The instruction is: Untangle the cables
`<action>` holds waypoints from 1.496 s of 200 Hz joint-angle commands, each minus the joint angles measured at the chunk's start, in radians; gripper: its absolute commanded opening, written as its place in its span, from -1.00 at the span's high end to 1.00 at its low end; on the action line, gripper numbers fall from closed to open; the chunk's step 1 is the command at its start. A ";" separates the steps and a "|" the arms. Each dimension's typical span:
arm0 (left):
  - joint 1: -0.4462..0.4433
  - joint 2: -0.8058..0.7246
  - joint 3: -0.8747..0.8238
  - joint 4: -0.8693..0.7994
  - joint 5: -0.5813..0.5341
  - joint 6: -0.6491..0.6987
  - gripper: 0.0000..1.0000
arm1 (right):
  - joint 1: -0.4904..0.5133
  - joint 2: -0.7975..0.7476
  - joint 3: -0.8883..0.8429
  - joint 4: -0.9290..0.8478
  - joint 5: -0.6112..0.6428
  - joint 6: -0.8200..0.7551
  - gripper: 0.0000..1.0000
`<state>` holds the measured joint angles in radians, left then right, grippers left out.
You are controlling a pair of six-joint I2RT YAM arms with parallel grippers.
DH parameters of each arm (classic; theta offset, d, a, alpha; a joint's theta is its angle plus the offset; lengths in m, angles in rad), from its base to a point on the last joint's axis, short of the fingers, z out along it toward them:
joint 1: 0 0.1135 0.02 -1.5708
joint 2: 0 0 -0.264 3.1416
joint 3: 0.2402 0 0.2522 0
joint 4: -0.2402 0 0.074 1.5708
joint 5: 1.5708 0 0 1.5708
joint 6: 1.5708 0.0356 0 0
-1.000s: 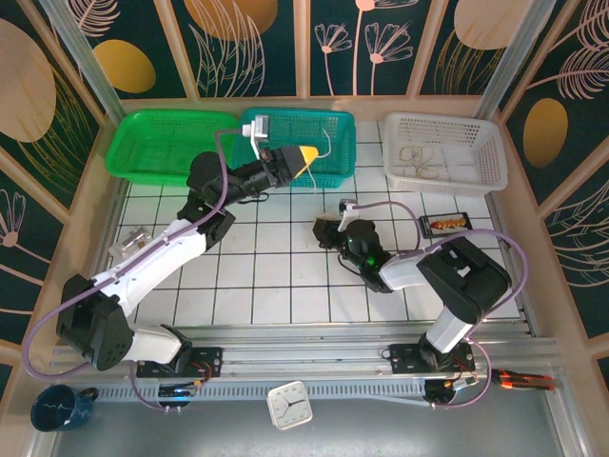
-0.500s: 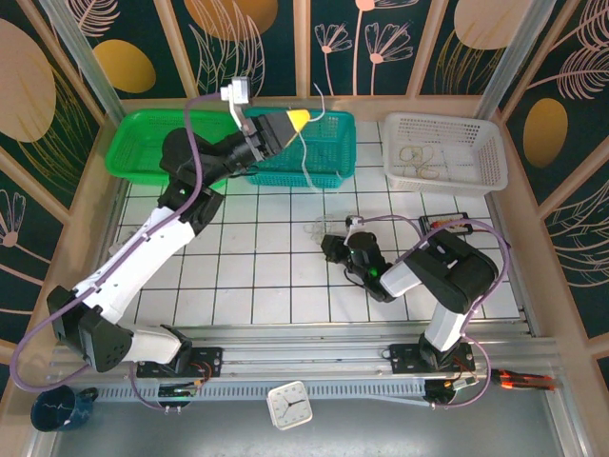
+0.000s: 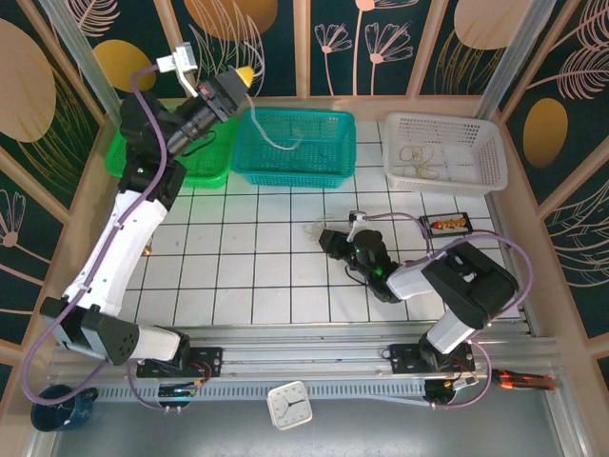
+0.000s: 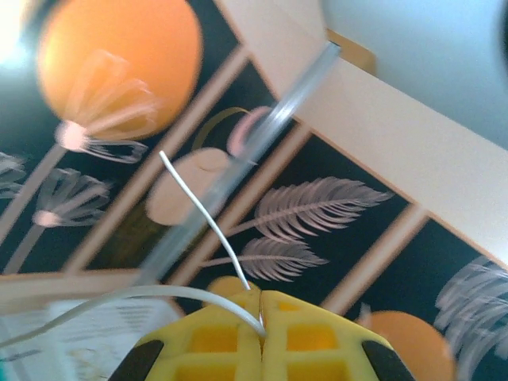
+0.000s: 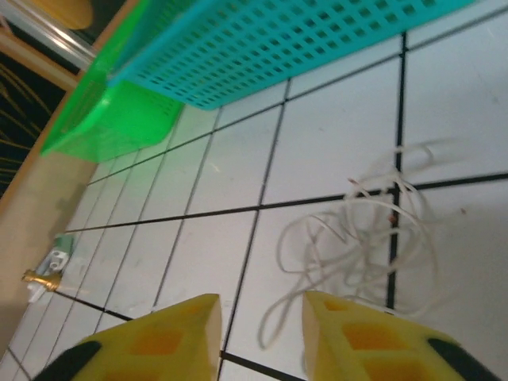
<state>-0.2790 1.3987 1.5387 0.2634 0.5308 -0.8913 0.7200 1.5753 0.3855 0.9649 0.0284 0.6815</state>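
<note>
A: Since a second ago the left gripper (image 3: 245, 74) has gone up from the teal basket (image 3: 295, 176) toward the dark wall (image 3: 400, 38) with painted leaves. It is clenched on one white cable (image 4: 208, 216).

B: And the right gripper (image 5: 260, 313)?

A: Its jaws stand apart, low over the white-tiled counter (image 3: 238, 257). The loose cables (image 5: 349, 238) lie on a tile just before it.

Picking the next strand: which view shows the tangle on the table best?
Right wrist: the tangle shows as clear pale loops ahead of the open right gripper. Top external gives a faint smudge. Left wrist faces the wall, one wire pinched in the left gripper.
</note>
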 commanded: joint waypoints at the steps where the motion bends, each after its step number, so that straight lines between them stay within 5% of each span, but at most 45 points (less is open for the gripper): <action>1: 0.073 0.038 0.045 -0.087 -0.073 0.115 1.00 | 0.000 -0.072 0.030 -0.075 -0.034 -0.021 0.14; 44: 0.201 0.120 0.096 -0.135 -0.188 0.219 1.00 | -0.002 -0.171 0.087 -0.204 -0.070 -0.061 -0.16; 140: 0.365 0.357 0.064 -0.081 -0.309 0.270 1.00 | -0.070 -0.320 0.153 -0.483 -0.045 -0.050 -0.21; 162: 0.384 0.404 0.045 -0.074 -0.304 0.267 0.69 | -0.091 -0.334 0.154 -0.528 -0.037 -0.041 -0.21; 191: 0.400 0.441 0.060 -0.096 -0.258 0.262 -0.37 | -0.100 -0.339 0.155 -0.568 -0.034 -0.031 -0.21; 216: 0.400 0.422 0.054 -0.103 -0.222 0.257 -0.95 | -0.101 -0.330 0.153 -0.576 -0.033 -0.024 -0.21; 299: 0.382 0.235 -0.194 0.026 0.012 0.116 -0.98 | -0.101 -0.230 0.192 -0.627 -0.031 -0.023 -0.21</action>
<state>0.1177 1.7325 1.4364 0.2077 0.4446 -0.7177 0.6243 1.3128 0.5415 0.3729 -0.0235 0.6464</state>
